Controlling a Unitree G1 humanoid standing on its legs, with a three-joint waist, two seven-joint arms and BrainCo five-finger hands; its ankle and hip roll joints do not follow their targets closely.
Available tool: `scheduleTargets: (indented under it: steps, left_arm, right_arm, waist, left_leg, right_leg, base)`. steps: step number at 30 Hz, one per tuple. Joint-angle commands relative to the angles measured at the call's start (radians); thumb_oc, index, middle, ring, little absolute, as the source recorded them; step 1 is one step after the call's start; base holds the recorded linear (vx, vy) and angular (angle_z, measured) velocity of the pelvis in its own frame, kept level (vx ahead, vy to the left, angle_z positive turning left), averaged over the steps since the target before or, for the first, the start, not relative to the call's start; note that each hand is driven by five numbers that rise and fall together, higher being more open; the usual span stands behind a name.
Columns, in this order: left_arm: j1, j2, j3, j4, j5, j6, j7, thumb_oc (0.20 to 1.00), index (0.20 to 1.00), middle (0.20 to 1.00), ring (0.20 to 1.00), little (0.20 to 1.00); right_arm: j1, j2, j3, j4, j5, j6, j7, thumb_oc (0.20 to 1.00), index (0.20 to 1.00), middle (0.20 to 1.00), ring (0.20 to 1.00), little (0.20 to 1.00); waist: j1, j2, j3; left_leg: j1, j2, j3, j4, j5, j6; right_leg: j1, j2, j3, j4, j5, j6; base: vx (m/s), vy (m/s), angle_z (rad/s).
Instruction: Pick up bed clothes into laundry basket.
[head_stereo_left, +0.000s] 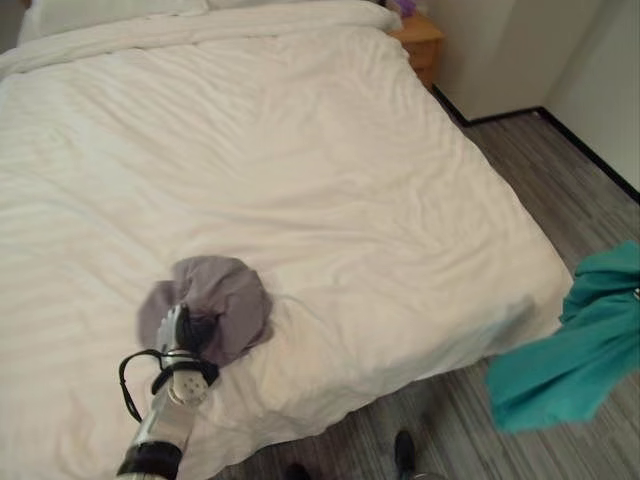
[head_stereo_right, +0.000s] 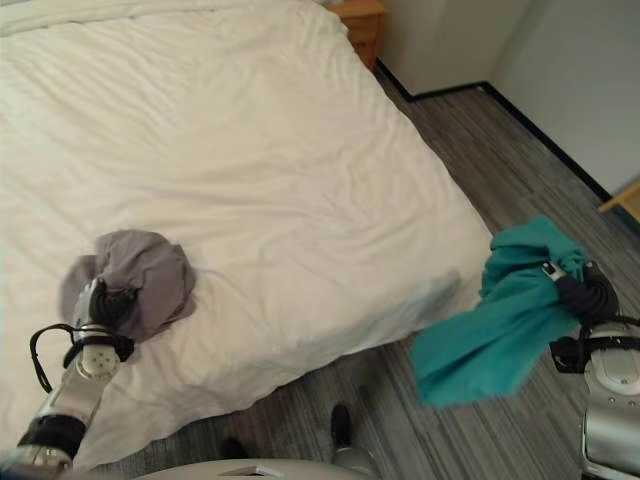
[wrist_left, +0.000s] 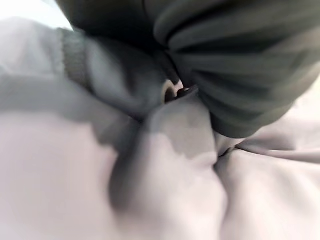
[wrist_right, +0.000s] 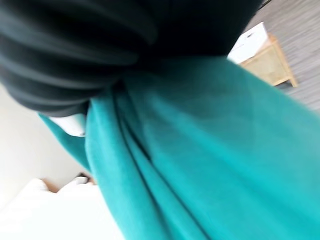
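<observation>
Lower left of the frame: grey garment (head_stereo_left: 215, 305) is lying bunched on the white bed (head_stereo_left: 300, 160), near its front edge. Left hand (head_stereo_left: 183, 335) is reaching up into it, fingers buried in the cloth (grip impossible to tell). Far right: teal garment (head_stereo_right: 500, 320) is hanging in folds over the grey floor (head_stereo_right: 470, 150), right hand (head_stereo_right: 583, 292) clenching its top. Wooden nightstand (head_stereo_left: 418, 42) is sitting upper right beside the bed; a wooden stand (wrist_right: 270, 60) is showing in the right wrist view.

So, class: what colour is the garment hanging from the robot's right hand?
Teal. The garment hangs from the right hand; the right eye view shows it best.
</observation>
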Motion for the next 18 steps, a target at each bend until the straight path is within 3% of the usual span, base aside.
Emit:
scheduleTargets:
  steps: [1, 4, 5, 7, 8, 9, 11, 13, 14, 15, 17, 18]
  left_arm:
    - [-0.147, -0.111, 0.090, -0.406, -0.146, 0.052, -0.112, 0.200, 0.200, 0.200, 0.200, 0.200]
    - [-0.167, -0.165, 0.075, -0.534, -0.200, 0.081, -0.141, 0.200, 0.200, 0.200, 0.200, 0.200]
    - [-0.183, -0.184, 0.055, -0.593, -0.225, 0.088, -0.141, 0.200, 0.200, 0.200, 0.200, 0.200]
    - [-0.184, -0.200, 0.018, -0.616, -0.248, 0.064, -0.139, 0.200, 0.200, 0.200, 0.200, 0.200]
    - [-0.184, -0.200, 0.019, -0.616, -0.248, 0.064, -0.139, 0.200, 0.200, 0.200, 0.200, 0.200]
    - [-0.160, -0.236, -0.053, -0.679, -0.274, 0.030, -0.131, 0.200, 0.200, 0.200, 0.200, 0.200]
    - [-0.144, -0.240, -0.070, -0.704, -0.279, 0.013, -0.122, 0.200, 0.200, 0.200, 0.200, 0.200]
    - [-0.108, -0.260, -0.124, -0.739, -0.305, -0.028, -0.117, 0.200, 0.200, 0.200, 0.200, 0.200]
    - [-0.106, -0.271, -0.140, -0.731, -0.313, -0.036, -0.106, 0.200, 0.200, 0.200, 0.200, 0.200]
    - [-0.106, -0.271, -0.140, -0.729, -0.313, -0.038, -0.105, 0.200, 0.200, 0.200, 0.200, 0.200]
    - [-0.090, -0.283, -0.158, -0.720, -0.328, -0.048, -0.099, 0.200, 0.200, 0.200, 0.200, 0.200]
    - [-0.089, -0.284, -0.159, -0.721, -0.328, -0.049, -0.099, 0.200, 0.200, 0.200, 0.200, 0.200]
  right_arm:
    - [0.095, 0.004, -0.105, -0.114, 0.012, -0.103, -0.062, 0.200, 0.200, 0.200, 0.200, 0.200]
    - [0.120, 0.072, -0.072, -0.128, 0.030, -0.130, -0.083, 0.200, 0.200, 0.200, 0.200, 0.200]
    - [0.112, 0.106, -0.042, -0.137, 0.036, -0.150, -0.099, 0.200, 0.200, 0.200, 0.200, 0.200]
    - [0.070, 0.149, 0.026, -0.148, 0.035, -0.168, -0.120, 0.200, 0.200, 0.200, 0.200, 0.200]
    - [0.068, 0.150, 0.026, -0.147, 0.034, -0.169, -0.120, 0.200, 0.200, 0.200, 0.200, 0.200]
    - [-0.018, 0.184, 0.134, -0.143, 0.010, -0.191, -0.154, 0.200, 0.200, 0.200, 0.200, 0.200]
    - [-0.037, 0.216, 0.152, -0.133, 0.027, -0.197, -0.165, 0.200, 0.200, 0.200, 0.200, 0.200]
    - [-0.071, 0.281, 0.201, -0.104, 0.058, -0.214, -0.201, 0.200, 0.200, 0.200, 0.200, 0.200]
    - [-0.090, 0.293, 0.226, -0.097, 0.067, -0.215, -0.213, 0.200, 0.200, 0.200, 0.200, 0.200]
    - [-0.091, 0.292, 0.227, -0.093, 0.067, -0.218, -0.215, 0.200, 0.200, 0.200, 0.200, 0.200]
    - [-0.139, 0.306, 0.243, -0.087, 0.101, -0.236, -0.238, 0.200, 0.200, 0.200, 0.200, 0.200]
    - [-0.138, 0.305, 0.243, -0.085, 0.103, -0.239, -0.240, 0.200, 0.200, 0.200, 0.200, 0.200]
  waist:
    - [-0.016, -0.003, -0.023]
    - [-0.024, -0.007, -0.017]
    - [-0.026, -0.006, -0.006]
    - [-0.018, 0.001, 0.012]
    - [-0.020, 0.001, 0.015]
    - [0.007, 0.019, 0.031]
    - [0.014, 0.019, 0.040]
    - [0.035, 0.024, 0.026]
    - [0.040, 0.028, 0.017]
    - [0.043, 0.026, 0.022]
    - [0.058, 0.037, 0.006]
    - [0.061, 0.037, 0.009]
  left_leg:
    - [0.077, 0.089, 0.024, 0.014, -0.030, -0.065]
    - [0.081, 0.092, 0.037, 0.014, -0.028, -0.066]
    - [0.080, 0.100, 0.053, 0.014, -0.025, -0.064]
    - [0.081, 0.124, 0.101, 0.014, -0.012, -0.061]
    - [0.083, 0.126, 0.099, 0.014, -0.012, -0.062]
    - [0.114, 0.168, 0.210, 0.014, -0.002, -0.071]
    - [0.135, 0.182, 0.245, 0.014, 0.008, -0.078]
    - [0.173, 0.200, 0.337, 0.014, 0.035, -0.086]
    - [0.185, 0.202, 0.368, 0.014, 0.043, -0.089]
    - [0.194, 0.201, 0.373, 0.014, 0.042, -0.091]
    - [0.227, 0.212, 0.440, 0.014, 0.052, -0.097]
    - [0.232, 0.212, 0.443, 0.014, 0.051, -0.098]
  right_leg:
    - [-0.076, -0.081, -0.022, 0.012, 0.086, 0.086]
    - [-0.079, -0.091, -0.020, 0.012, 0.108, 0.104]
    - [-0.084, -0.102, -0.049, 0.012, 0.114, 0.116]
    - [-0.073, -0.125, -0.179, 0.012, 0.096, 0.115]
    - [-0.069, -0.124, -0.182, 0.012, 0.095, 0.115]
    - [0.018, -0.156, -0.409, 0.022, 0.072, 0.065]
    - [0.056, -0.163, -0.439, 0.026, 0.077, 0.059]
    - [0.153, -0.196, -0.511, 0.070, 0.090, 0.067]
    - [0.179, -0.205, -0.548, 0.079, 0.099, 0.074]
    - [0.185, -0.205, -0.544, 0.076, 0.101, 0.076]
    - [0.231, -0.233, -0.641, 0.083, 0.121, 0.083]
    - [0.235, -0.232, -0.639, 0.080, 0.123, 0.084]
  base:
    - [-0.07, 0.103, 0.14]
    - [-0.09, -0.002, -0.11]
    - [-0.18, -0.082, -0.28]
    - [-0.20, -0.090, -0.41]
    - [-0.29, -0.103, -1.28]
    - [-0.26, -0.101, -1.54]
    - [-0.21, -0.096, -1.46]
    - [-0.19, -0.147, -1.34]
    - [-0.13, -0.119, -1.23]
    - [-0.10, -0.120, -1.30]
    - [-0.09, -0.109, -1.36]
    - [-0.06, -0.228, -1.76]
